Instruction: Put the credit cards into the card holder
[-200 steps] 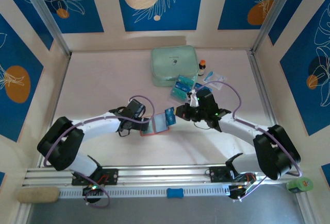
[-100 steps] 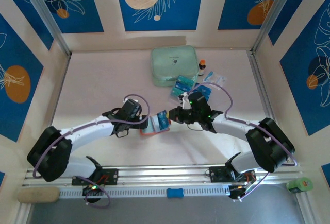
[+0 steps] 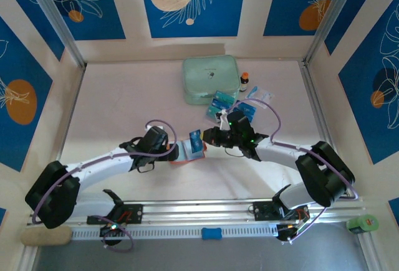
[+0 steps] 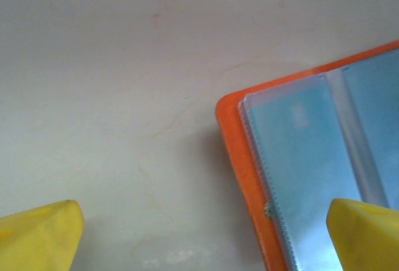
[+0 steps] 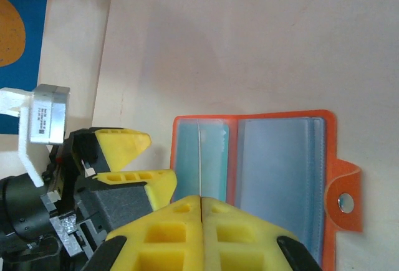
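The card holder (image 3: 182,158) lies open on the table, an orange wallet (image 5: 283,116) with clear sleeves and a snap tab. My right gripper (image 5: 201,199) is shut on a teal credit card (image 3: 196,140), seen edge-on as a thin pale line (image 5: 200,159) over the wallet. Whether its tip is inside a sleeve I cannot tell. My left gripper (image 4: 202,227) stands open at the wallet's left edge (image 4: 232,135), one fingertip (image 4: 365,233) over a sleeve holding something teal and the other on the bare table. More credit cards (image 3: 218,105) lie further back.
A large mint-green zip case (image 3: 211,79) sits at the back, with a small bottle (image 3: 244,81) and a white-and-blue packet (image 3: 259,93) to its right. Walls close the table on three sides. The two grippers are close together over the wallet.
The right gripper has carried the card leftward over the wallet's right page. The left arm has swung its elbow back and to the left, its gripper staying open at the wallet's edge.
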Controlling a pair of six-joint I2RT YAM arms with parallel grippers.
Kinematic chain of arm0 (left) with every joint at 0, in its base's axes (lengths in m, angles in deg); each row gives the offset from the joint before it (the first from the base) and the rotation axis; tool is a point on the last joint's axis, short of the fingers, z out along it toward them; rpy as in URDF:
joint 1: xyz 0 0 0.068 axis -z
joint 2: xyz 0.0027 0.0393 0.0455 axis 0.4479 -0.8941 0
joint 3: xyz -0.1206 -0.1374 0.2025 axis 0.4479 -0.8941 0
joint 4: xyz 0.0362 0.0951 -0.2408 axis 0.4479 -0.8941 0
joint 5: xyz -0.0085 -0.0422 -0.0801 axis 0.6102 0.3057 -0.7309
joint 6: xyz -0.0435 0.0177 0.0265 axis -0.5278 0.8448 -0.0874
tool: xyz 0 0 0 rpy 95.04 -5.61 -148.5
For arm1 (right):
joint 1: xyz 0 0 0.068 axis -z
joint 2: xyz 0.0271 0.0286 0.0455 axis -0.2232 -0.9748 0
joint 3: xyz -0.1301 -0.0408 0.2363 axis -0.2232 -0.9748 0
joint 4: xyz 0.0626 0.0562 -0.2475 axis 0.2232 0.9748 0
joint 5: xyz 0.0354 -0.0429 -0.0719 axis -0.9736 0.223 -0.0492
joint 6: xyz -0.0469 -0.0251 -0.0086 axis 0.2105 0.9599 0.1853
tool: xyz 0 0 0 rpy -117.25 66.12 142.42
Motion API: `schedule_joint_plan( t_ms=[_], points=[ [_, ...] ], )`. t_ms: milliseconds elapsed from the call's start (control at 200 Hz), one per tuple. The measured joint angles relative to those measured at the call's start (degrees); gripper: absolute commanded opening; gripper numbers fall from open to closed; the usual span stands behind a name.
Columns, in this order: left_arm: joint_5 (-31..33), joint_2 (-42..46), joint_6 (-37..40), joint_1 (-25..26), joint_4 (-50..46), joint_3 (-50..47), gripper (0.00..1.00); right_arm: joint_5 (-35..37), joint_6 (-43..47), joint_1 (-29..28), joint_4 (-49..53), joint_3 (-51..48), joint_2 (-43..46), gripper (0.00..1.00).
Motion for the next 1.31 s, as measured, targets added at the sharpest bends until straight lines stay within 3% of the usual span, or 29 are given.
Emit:
schedule_joint_plan(
  t_ms=[1305],
  points=[
    [3.21,-3.02,-0.17,0.02,-0.07,-2.08,1.0,0.5,-1.51,-2.64,-16.17,0.07,-15.58,0.0]
  ],
)
